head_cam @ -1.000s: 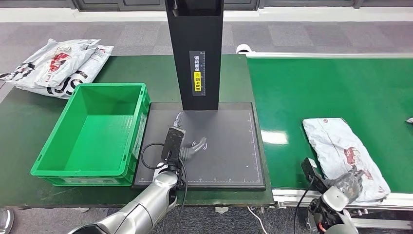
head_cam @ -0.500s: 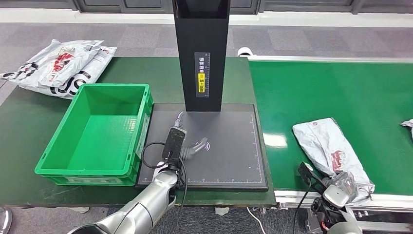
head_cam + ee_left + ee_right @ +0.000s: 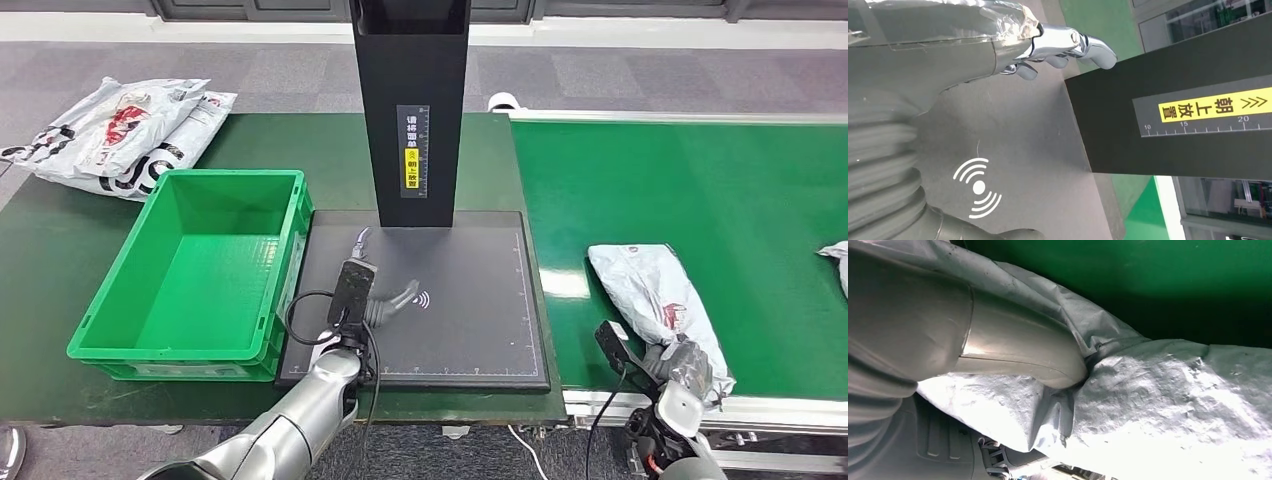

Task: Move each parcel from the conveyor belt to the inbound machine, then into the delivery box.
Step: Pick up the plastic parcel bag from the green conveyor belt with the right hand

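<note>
a grey parcel (image 3: 655, 305) is seen on the green conveyor belt (image 3: 720, 190) at right, its near end gripped by the right hand (image 3: 683, 365), the thumb pressed into the wrapping. the left hand (image 3: 385, 305) is held over the black inbound machine (image 3: 480, 300) in the middle, fingers (image 3: 1088, 45) spread and holding nothing. the green delivery box (image 3: 190, 270) at left is shown with nothing inside. more parcels (image 3: 120, 135) are piled on the worktop (image 3: 40, 260) at far left.
</note>
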### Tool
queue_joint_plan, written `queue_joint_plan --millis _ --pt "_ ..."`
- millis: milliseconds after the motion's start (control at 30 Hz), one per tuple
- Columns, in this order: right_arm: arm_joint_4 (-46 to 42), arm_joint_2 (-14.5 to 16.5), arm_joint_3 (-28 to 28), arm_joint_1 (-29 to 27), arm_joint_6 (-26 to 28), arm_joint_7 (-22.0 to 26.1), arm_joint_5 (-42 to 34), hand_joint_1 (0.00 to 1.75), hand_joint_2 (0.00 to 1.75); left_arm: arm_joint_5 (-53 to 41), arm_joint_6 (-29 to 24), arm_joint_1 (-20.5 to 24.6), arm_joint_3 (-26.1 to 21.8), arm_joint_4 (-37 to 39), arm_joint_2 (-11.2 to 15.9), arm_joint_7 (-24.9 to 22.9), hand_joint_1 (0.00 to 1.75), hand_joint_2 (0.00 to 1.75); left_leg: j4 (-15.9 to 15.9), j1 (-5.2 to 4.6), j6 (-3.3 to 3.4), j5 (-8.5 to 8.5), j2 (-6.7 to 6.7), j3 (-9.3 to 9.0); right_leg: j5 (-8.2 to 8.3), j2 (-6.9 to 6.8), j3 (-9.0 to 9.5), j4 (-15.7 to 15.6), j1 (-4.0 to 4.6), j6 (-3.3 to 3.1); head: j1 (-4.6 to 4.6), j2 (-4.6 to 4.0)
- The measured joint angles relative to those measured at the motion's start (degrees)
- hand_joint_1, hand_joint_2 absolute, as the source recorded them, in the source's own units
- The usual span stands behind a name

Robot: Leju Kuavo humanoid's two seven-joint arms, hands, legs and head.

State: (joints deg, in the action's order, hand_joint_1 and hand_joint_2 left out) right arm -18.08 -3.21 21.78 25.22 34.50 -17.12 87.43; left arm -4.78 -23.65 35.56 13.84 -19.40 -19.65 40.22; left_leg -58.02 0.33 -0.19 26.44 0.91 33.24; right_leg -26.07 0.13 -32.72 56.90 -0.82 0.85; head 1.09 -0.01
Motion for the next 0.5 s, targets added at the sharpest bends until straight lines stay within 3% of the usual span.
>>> queue_joint_plan --millis 200,267,333,500 --pt "0.0 0.3 0.0 0.0 0.3 0.3 -0.1 1.75 1.75 0.0 -0.1 -0.1 0.0 0.0 0.0 0.0 0.00 1.75 0.0 -0.04 0.00 0.00 0.02 0.11 0.00 -0.01 -0.09 0.0 -0.04 0.01 0.00 0.00" --pt "-0.2 0.4 0.2 0.0 1.9 2.6 -1.4 1.75 1.75 -0.4 -0.5 -0.1 0.0 0.0 0.0 0.0 0.00 1.75 0.0 -0.04 0.00 0.00 0.02 0.13 0.00 -0.01 -0.11 0.0 -0.04 0.01 0.00 0.01" --pt "-2.3 1.3 1.3 -0.4 4.2 10.2 -4.8 1.75 1.75 -1.3 -1.8 -0.2 0.0 -0.3 0.1 0.0 0.00 1.75 0.0 -0.04 0.00 0.00 0.01 0.18 0.00 -0.01 -0.15 0.0 -0.04 0.01 0.00 0.01" --pt "-13.1 7.5 7.4 -0.3 5.8 38.4 -16.8 1.75 1.75 -3.8 -4.3 -0.4 0.0 -1.2 0.3 0.0 0.00 1.75 0.0 -0.02 -0.07 -0.05 -0.09 0.22 0.01 0.09 -0.31 0.1 -0.02 -0.01 0.00 0.00"
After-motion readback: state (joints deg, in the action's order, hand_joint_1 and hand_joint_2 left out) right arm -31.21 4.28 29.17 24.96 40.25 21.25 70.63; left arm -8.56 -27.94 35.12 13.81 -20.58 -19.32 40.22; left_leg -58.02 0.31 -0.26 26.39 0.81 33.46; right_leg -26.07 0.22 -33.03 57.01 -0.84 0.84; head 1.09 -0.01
